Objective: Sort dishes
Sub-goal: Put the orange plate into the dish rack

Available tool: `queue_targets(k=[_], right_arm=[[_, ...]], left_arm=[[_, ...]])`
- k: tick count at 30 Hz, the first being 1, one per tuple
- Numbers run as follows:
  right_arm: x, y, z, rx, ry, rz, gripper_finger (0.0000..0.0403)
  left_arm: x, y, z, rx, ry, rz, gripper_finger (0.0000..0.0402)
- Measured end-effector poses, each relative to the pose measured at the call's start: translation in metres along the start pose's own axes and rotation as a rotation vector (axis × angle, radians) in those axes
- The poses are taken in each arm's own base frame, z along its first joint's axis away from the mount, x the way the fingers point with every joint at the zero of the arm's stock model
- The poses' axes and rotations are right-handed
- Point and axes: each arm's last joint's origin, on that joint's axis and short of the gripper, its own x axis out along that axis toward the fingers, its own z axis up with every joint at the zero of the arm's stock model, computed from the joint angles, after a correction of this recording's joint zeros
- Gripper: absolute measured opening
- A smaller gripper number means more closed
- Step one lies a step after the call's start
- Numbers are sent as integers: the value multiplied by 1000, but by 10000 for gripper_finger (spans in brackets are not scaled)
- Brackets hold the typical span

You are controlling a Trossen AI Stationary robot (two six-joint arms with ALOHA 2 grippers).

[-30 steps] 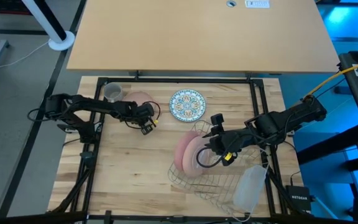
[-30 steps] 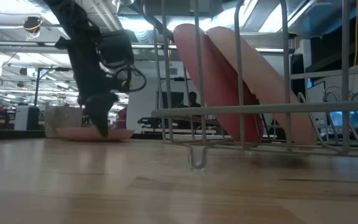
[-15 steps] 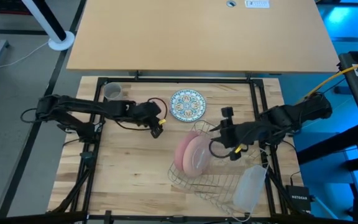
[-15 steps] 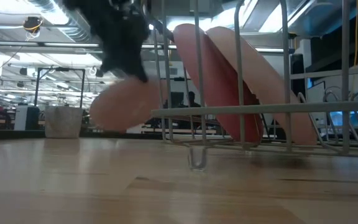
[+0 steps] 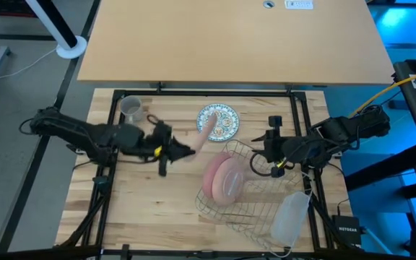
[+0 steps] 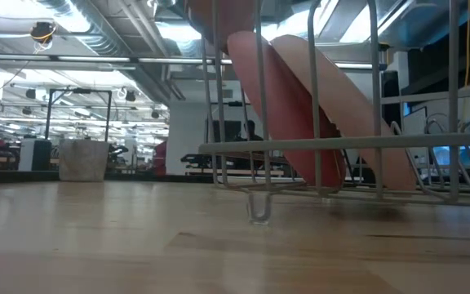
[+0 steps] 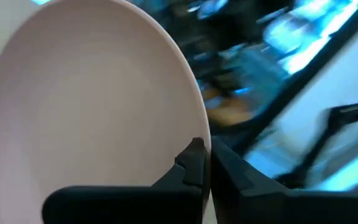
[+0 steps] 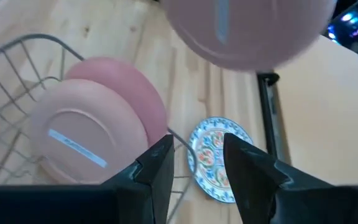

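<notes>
Light butcher-block wooden table top (image 5: pixel 150 195), centre of high view, w/ black metal frame (image 5: pixel 201 93) round its edges. Plain tan board (image 5: pixel 230 40) fills upper part of frame. Silver wire dish rack (image 5: pixel 255 206) lower right of centre on the wood; in low view its bars (image 6: pixel 317 145) span right half. Translucent plastic tray (image 5: pixel 289 217) at rack's lower right, touching it. Yellow cable (image 5: pixel 388 90) upper right. White round stand base (image 5: pixel 71 48) upper left on grey floor. Small black box (image 5: pixel 347 229) lower right corner.
</notes>
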Motion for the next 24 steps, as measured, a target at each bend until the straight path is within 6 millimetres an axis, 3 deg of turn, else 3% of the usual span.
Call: queue_targets(k=[6, 14, 19, 24], right_arm=[[-1, -2, -5, -18, 40, -41, 143], [-1, -2, -6, -7, 50, -45, 143], [-1, -2, -6, 19, 50, -46, 143], [-1, -2, -7, 17, 55, -40, 143]], left_arm=[[0, -44, -25, -43, -57, -123, 0], [31, -80, -78, -17, -117, -242, 0], [55, -88, -112, -4, -183, -294, 0], [78, -83, -137, -162, -213, -350, 0]])
